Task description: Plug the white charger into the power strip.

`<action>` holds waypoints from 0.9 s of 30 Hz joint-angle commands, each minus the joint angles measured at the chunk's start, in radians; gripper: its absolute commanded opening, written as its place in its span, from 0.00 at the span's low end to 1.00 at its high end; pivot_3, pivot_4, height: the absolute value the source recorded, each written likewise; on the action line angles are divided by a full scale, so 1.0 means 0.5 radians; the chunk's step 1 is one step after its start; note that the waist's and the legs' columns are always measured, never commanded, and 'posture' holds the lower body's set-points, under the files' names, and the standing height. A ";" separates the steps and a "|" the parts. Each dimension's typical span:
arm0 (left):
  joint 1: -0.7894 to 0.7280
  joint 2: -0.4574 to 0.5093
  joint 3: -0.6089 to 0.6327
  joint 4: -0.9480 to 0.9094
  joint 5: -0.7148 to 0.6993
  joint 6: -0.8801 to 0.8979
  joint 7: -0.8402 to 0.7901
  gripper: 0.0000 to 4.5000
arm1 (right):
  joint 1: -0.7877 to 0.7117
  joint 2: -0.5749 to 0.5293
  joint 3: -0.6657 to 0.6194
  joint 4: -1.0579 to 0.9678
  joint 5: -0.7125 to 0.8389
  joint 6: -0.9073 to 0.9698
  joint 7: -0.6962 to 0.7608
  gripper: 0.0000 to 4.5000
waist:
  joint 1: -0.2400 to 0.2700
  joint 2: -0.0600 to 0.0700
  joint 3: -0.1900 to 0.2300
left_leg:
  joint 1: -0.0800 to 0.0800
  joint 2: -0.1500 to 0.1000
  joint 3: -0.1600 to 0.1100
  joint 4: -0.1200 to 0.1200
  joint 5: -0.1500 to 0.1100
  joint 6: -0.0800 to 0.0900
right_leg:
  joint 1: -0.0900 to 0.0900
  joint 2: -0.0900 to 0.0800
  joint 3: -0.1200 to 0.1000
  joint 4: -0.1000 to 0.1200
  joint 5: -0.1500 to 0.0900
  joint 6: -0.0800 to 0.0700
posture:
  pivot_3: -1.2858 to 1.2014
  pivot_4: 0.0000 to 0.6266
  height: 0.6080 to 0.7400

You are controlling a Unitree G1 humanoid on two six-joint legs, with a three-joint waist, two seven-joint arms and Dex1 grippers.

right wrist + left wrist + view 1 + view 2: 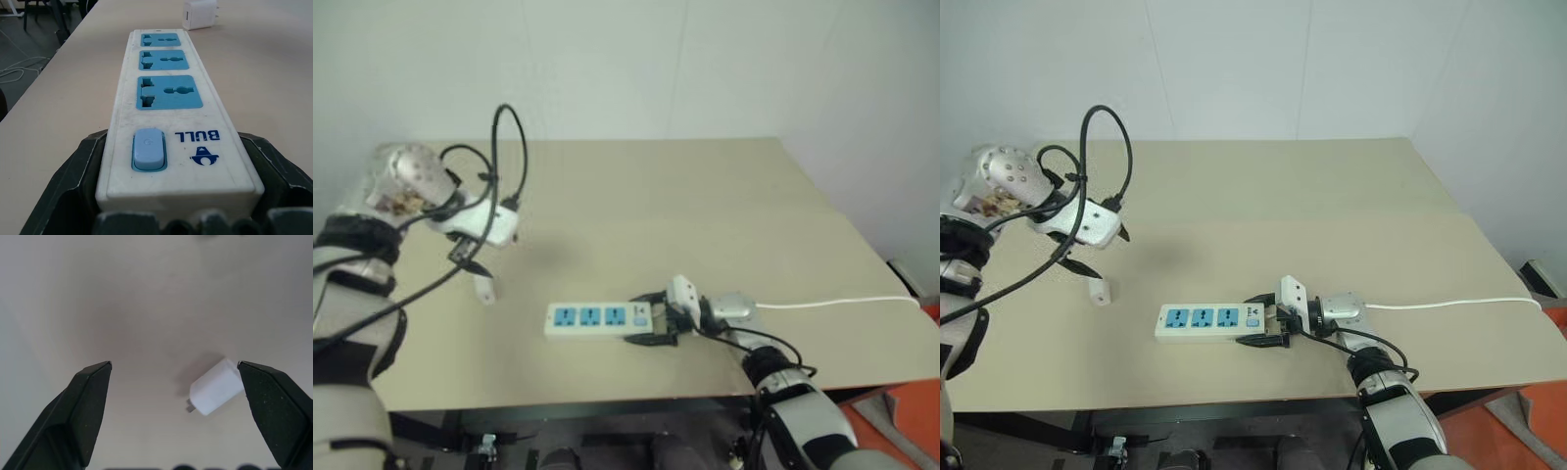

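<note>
So we're at the pickup stage. Over on the left, the left tool (1097, 250) hangs above the surface (1332, 186) with its fingers spread wide and nothing between them, pointing down at the white charger (1097, 291), which is lying on its side just left of the power strip (1209, 320). In the left wrist view the charger sits off toward one finger rather than centred in the gap, so I'd guess the next move needs a small sideways shift before dropping down and closing. It's tiny, so a sloppy grab could knock it away.

Moving right, the right tool (1268, 320) is clamped on the switch end of the strip, one finger on each long side, pinning it flat. All three blue sockets are empty.

Hard to make out: how the charger's prongs are turned. The strip's cord runs off the right edge.
</note>
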 commanded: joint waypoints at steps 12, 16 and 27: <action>-0.188 0.003 -0.161 0.402 0.221 -0.879 -0.007 1.00 | 0.036 0.003 0.007 -0.026 -0.043 0.109 -0.047 0.76 | 0.006 0.000 0.000 | 0.002 0.000 0.000 0.001 0.000 0.000 | 0.001 0.000 0.001 0.003 0.000 0.000 | 0.52 0.24 1.00; -0.156 -0.009 -0.163 0.437 0.307 -1.010 0.037 1.00 | 0.038 0.000 0.006 -0.033 -0.045 0.126 -0.055 0.76 | 0.005 0.000 0.000 | 0.002 0.000 0.000 0.001 0.000 0.000 | 0.001 0.000 0.001 0.004 0.000 0.000 | 0.52 0.24 1.00; -0.175 0.000 -0.324 0.469 0.956 -1.220 0.771 1.00 | 0.067 -0.023 0.005 -0.098 -0.044 0.186 -0.085 0.76 | 0.010 0.000 0.000 | 0.003 0.000 0.000 0.001 0.000 0.000 | 0.001 0.000 0.002 0.006 0.000 0.001 | 0.52 0.24 1.00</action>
